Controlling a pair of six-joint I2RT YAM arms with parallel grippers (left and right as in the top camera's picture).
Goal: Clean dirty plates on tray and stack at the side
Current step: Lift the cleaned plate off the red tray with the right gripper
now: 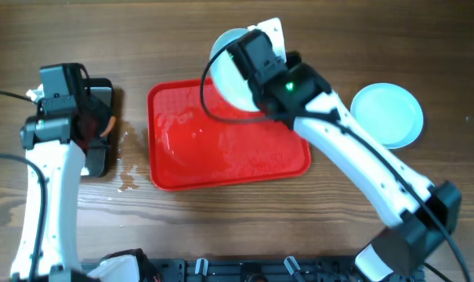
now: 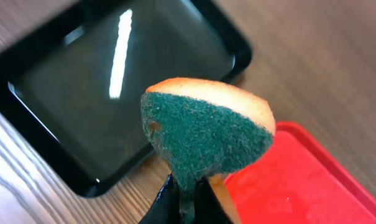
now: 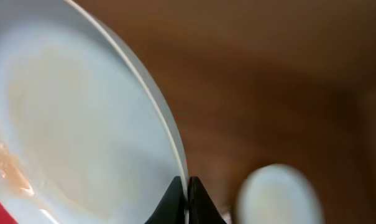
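Observation:
The red tray point(image 1: 221, 168) lies mid-table, wet and with nothing on it. My right gripper point(image 1: 246, 69) is shut on the rim of a pale plate point(image 1: 225, 74), which it holds tilted over the tray's far edge. In the right wrist view the fingers pinch the plate's point(image 3: 69, 118) edge at the right gripper point(image 3: 186, 185), and an orange smear point(image 3: 10, 169) shows on the plate's face. A second plate point(image 1: 387, 114) lies flat on the table right of the tray. My left gripper point(image 2: 188, 190) is shut on a green-and-orange sponge point(image 2: 203, 127), above the black pan point(image 2: 107, 81).
The black pan point(image 1: 102, 129) sits left of the tray under my left arm. Water drops point(image 1: 127, 172) lie on the wood between pan and tray. The arm bases stand along the near edge.

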